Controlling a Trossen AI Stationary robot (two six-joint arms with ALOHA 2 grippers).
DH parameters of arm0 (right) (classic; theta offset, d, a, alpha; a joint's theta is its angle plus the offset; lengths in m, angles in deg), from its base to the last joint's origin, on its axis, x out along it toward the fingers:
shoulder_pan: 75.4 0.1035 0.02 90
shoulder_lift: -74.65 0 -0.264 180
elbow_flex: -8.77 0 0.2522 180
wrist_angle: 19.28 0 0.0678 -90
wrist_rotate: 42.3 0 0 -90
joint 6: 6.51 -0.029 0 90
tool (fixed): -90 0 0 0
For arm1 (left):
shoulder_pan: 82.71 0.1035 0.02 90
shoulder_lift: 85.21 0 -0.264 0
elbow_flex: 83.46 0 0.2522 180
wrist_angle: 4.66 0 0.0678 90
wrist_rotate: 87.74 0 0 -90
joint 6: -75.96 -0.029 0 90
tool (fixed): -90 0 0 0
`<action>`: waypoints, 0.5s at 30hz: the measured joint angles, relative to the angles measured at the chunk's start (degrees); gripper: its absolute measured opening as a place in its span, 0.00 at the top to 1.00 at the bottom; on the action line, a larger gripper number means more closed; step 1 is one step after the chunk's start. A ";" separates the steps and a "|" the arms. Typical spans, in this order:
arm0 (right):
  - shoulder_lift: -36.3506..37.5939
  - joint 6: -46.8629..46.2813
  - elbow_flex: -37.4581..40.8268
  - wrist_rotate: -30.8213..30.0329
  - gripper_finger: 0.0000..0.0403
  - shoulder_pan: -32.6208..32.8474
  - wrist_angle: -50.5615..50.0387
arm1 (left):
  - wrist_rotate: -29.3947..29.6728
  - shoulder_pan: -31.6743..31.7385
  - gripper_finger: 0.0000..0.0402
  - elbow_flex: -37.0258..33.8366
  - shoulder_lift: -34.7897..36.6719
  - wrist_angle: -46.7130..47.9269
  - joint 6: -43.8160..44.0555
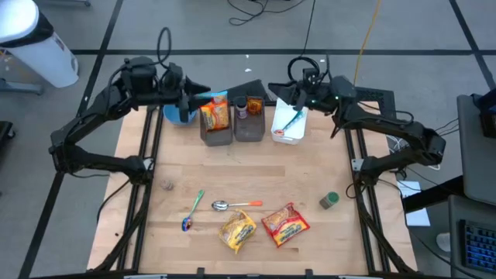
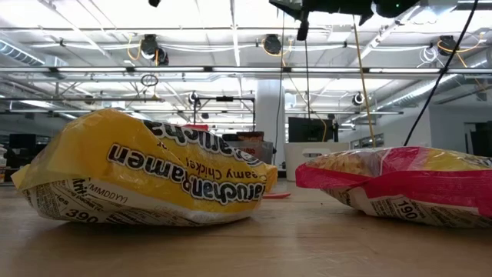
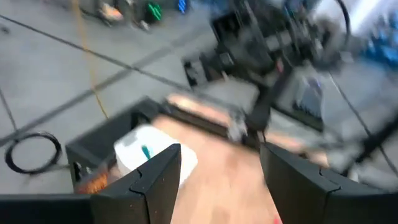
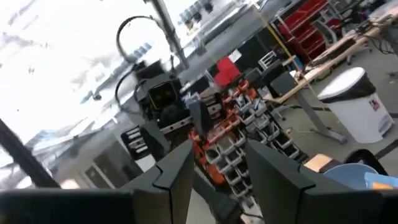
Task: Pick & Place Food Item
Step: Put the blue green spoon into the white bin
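Two ramen packets lie flat near the table's front edge: a yellow one (image 1: 238,231) (image 2: 146,173) and a red one (image 1: 285,225) (image 2: 400,185). At the far edge, another orange packet (image 1: 215,116) stands in a grey bin (image 1: 217,136). My left gripper (image 1: 205,94) (image 3: 221,168) hovers high above the far edge beside that bin, open, nothing between its fingers. My right gripper (image 1: 275,87) (image 4: 217,158) hovers high near the white container (image 1: 288,125), tipped upward toward the room, open and empty.
At the far edge stand a blue bowl (image 1: 180,115), a second grey bin (image 1: 249,124) with a dark item, and the white container holding a teal utensil. A metal spoon (image 1: 232,205), a colourful spoon (image 1: 192,211), a green can (image 1: 329,201) and a small object (image 1: 167,184) lie on the wood.
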 joint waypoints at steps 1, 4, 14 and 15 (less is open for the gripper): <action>-0.20 0.77 0.04 0.01 0.65 0.30 0.26 | -1.72 0.08 0.43 0.00 0.02 1.99 -1.67; -0.81 5.45 -1.53 0.02 0.65 2.75 -2.72 | -9.04 0.78 0.43 0.00 0.72 7.93 -6.23; -3.86 29.58 -18.12 -10.00 0.65 13.19 -38.46 | -10.42 1.09 0.43 0.02 7.95 23.29 -12.11; -4.92 30.04 -20.04 -9.84 0.65 13.55 -40.66 | -9.87 0.61 0.43 0.05 8.48 24.90 -11.50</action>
